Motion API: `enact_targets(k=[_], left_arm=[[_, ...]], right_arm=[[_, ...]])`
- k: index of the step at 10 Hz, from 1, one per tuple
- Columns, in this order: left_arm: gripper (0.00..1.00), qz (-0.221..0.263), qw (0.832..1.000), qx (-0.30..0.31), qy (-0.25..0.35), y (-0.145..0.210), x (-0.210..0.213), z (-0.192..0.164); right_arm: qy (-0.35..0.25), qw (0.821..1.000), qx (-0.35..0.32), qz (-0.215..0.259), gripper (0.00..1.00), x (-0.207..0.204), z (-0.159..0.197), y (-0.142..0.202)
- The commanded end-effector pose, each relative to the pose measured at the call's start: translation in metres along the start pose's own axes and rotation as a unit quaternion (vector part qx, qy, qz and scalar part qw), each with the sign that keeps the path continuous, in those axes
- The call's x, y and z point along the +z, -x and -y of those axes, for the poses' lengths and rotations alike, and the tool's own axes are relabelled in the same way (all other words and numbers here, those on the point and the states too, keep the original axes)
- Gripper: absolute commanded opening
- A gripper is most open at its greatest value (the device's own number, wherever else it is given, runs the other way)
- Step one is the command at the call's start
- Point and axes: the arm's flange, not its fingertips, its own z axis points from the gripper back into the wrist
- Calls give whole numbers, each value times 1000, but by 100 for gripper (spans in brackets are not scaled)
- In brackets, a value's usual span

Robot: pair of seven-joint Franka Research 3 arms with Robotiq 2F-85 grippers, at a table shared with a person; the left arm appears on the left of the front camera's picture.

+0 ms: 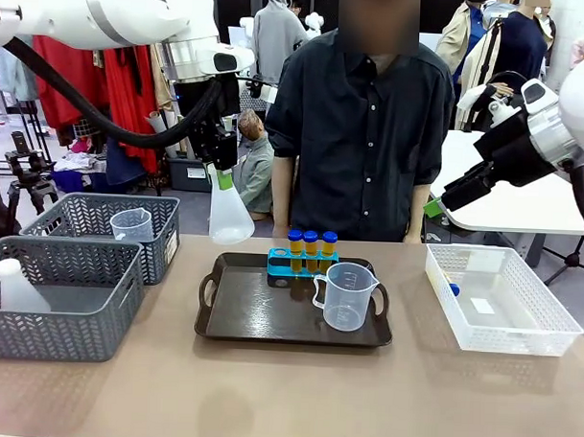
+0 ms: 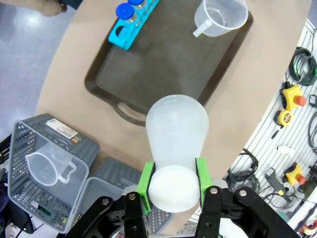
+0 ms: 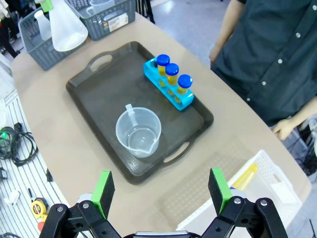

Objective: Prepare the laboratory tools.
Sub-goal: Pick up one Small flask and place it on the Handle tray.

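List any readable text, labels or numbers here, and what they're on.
No legible text anywhere.
Sticker on grey mesh basket: print too small to read.
Label in white basket: blurred, unreadable.
Measuring beaker: any scale marks too faint to read.

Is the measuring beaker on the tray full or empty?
Empty: the measuring beaker stands upright on the tray, clear bottom showing.

Conical flask (image 1: 231,216), upper left of centre: translucent white. Tray (image 1: 250,313), centre: dark brown, plain. Rack (image 1: 279,266): bright blue. Tubes (image 1: 311,244): amber, blue caps. Measuring beaker (image 1: 348,299): clear. Mesh baskets (image 1: 57,340), left: grey, herringbone. Crate (image 1: 480,340), right: white, fine grid. Right gripper (image 3: 160,174) pads (image 3: 103,191): green.
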Motion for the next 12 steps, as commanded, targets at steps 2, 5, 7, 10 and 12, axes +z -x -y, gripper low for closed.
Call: enact_targets(k=[2, 5, 7, 10, 12], left_arm=[[0, 1, 1000, 0, -1, 1, 2, 0], [0, -12, 1000, -23, -15, -16, -12, 4], [0, -34, 997, -50, -37, -34, -30, 9], [0, -56, 993, -90, -49, -64, -79, 16], [0, -58, 992, -86, -67, -77, -109, 16]], right_arm=[[-11, 1000, -3, 10, 100, 0, 1, 0], [-11, 1000, -3, 10, 100, 0, 1, 0], [-11, 1000, -3, 10, 100, 0, 1, 0], [-11, 1000, -3, 10, 100, 0, 1, 0], [-11, 1000, -3, 10, 100, 0, 1, 0]])
